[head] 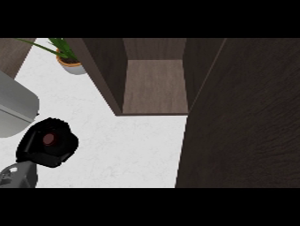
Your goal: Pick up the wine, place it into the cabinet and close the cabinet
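At lower left of the frame, our left hand (47, 148) curls its black fingers around the wine (49, 139), held over the white counter (133, 150). We see the bottle only end-on: a small dark red round face ringed by fingers, the rest hidden. At upper centre stands the cabinet (154, 86), its brown wooden shelf bare and in view, with its dark door (253, 119) filling the right side. A potted plant (68, 59) sits at upper left, beside a grey appliance (6, 108).

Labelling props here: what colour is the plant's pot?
Pale orange-tan pot, seen in the head view.
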Robot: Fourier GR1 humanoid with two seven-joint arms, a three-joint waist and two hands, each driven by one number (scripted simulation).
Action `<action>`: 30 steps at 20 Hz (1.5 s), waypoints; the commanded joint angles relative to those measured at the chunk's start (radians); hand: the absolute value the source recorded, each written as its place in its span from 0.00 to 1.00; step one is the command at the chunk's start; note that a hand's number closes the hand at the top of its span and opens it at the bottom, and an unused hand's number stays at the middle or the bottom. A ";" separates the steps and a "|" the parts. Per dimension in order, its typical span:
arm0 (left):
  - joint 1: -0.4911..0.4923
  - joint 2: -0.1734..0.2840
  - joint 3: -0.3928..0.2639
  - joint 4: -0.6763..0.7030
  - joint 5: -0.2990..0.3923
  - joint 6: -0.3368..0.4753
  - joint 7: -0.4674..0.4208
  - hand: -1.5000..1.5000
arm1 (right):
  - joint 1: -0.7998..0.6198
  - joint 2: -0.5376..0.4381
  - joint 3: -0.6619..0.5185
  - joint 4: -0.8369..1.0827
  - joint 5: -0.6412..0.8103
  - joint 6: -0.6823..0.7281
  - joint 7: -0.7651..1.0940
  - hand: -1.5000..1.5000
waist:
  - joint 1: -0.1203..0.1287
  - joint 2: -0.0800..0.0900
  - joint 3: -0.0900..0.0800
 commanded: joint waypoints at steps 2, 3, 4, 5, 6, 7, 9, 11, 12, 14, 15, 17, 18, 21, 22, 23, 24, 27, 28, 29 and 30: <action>0.019 -0.020 -0.031 -0.044 -0.035 0.029 -0.103 1.00 | 0.029 -0.020 -0.029 -0.138 -0.058 0.009 0.083 0.00 | 0.005 0.001 -0.002; 0.034 -0.040 -0.028 -0.072 -0.016 0.049 -0.063 1.00 | 0.119 -0.005 -0.041 -0.140 -0.073 0.031 -0.011 0.00 | 0.005 0.000 -0.001; 0.030 -0.047 -0.022 -0.038 -0.027 0.087 -0.102 1.00 | 0.086 0.014 0.026 -0.153 -0.003 0.000 0.032 0.00 | 0.003 0.001 -0.002; 0.097 -0.092 -0.024 -0.117 0.000 0.115 -0.069 1.00 | 0.076 0.010 0.039 -0.138 0.031 -0.005 0.028 0.00 | 0.010 -0.002 -0.002; 0.061 -0.091 -0.004 -0.051 -0.002 0.143 -0.103 1.00 | 0.077 -0.022 -0.058 -0.116 -0.082 0.032 0.006 0.00 | 0.004 0.001 -0.002; 0.111 -0.111 -0.021 -0.195 0.023 0.167 0.004 1.00 | 0.062 -0.003 -0.013 -0.083 -0.031 0.023 0.003 0.00 | 0.013 -0.001 -0.001; 0.065 -0.090 0.004 -0.177 0.027 0.191 -0.020 1.00 | 0.038 -0.002 -0.002 -0.141 -0.028 -0.001 0.071 0.00 | 0.008 0.000 -0.002; 0.118 -0.148 -0.031 -0.256 -0.017 0.276 -0.075 1.00 | 0.050 -0.017 -0.063 -0.085 -0.080 0.030 0.018 0.00 | 0.009 0.000 -0.001; 0.118 -0.102 -0.007 -0.277 0.017 0.240 -0.024 1.00 | 0.093 0.025 0.051 -0.100 0.020 0.012 0.006 0.00 | 0.009 0.000 -0.002; 0.154 -0.147 -0.036 -0.394 0.008 0.283 -0.011 1.00 | 0.006 -0.020 -0.054 -0.100 -0.054 0.011 0.070 0.00 | 0.013 -0.001 -0.001; 0.157 -0.139 -0.020 -0.442 0.027 0.290 0.007 1.00 | 0.044 -0.015 -0.047 -0.136 -0.060 0.014 0.055 0.00 | 0.013 -0.003 -0.001; 0.179 -0.135 -0.022 -0.521 0.105 0.192 0.080 1.00 | 0.019 0.012 0.023 -0.110 0.001 -0.011 0.072 0.00 | 0.016 -0.003 -0.002; 0.176 -0.170 -0.045 -0.539 0.112 0.195 0.100 1.00 | 0.074 -0.007 0.003 -0.150 -0.035 0.015 0.056 0.00 | 0.011 -0.004 -0.001; 0.211 -0.149 -0.064 -0.700 0.147 0.187 0.232 1.00 | 0.025 0.001 -0.020 -0.064 -0.043 0.019 0.024 0.00 | 0.014 -0.001 -0.001; 0.224 -0.169 -0.068 -0.762 0.186 0.196 0.310 1.00 | -0.021 0.013 0.010 -0.069 0.010 -0.018 0.070 0.00 | 0.017 -0.002 -0.001; 0.269 -0.210 -0.114 -0.809 0.157 0.217 0.297 1.00 | 0.029 -0.016 -0.073 -0.117 -0.097 0.016 0.061 0.00 | 0.014 -0.003 -0.001; 0.252 -0.238 -0.147 -0.860 0.149 0.258 0.372 1.00 | 0.009 -0.020 -0.076 -0.091 -0.077 0.020 0.047 0.00 | 0.014 -0.003 0.000; 0.256 -0.221 -0.170 -0.978 0.143 0.283 0.451 1.00 | -0.048 0.008 -0.075 0.021 -0.062 0.017 -0.011 0.00 | 0.017 0.000 -0.001; 0.274 -0.250 -0.205 -1.011 0.119 0.312 0.475 1.00 | 0.047 -0.011 -0.104 -0.106 -0.113 0.034 0.033 0.00 | 0.010 -0.002 -0.001; 0.295 -0.261 -0.215 -1.059 0.126 0.323 0.503 1.00 | 0.030 0.015 -0.075 -0.047 -0.094 0.029 -0.003 0.00 | 0.013 -0.001 -0.001; 0.221 -0.260 -0.219 -1.052 0.127 0.354 0.575 1.00 | 0.030 0.016 -0.021 -0.086 -0.033 0.017 0.047 0.00 | 0.009 -0.001 -0.002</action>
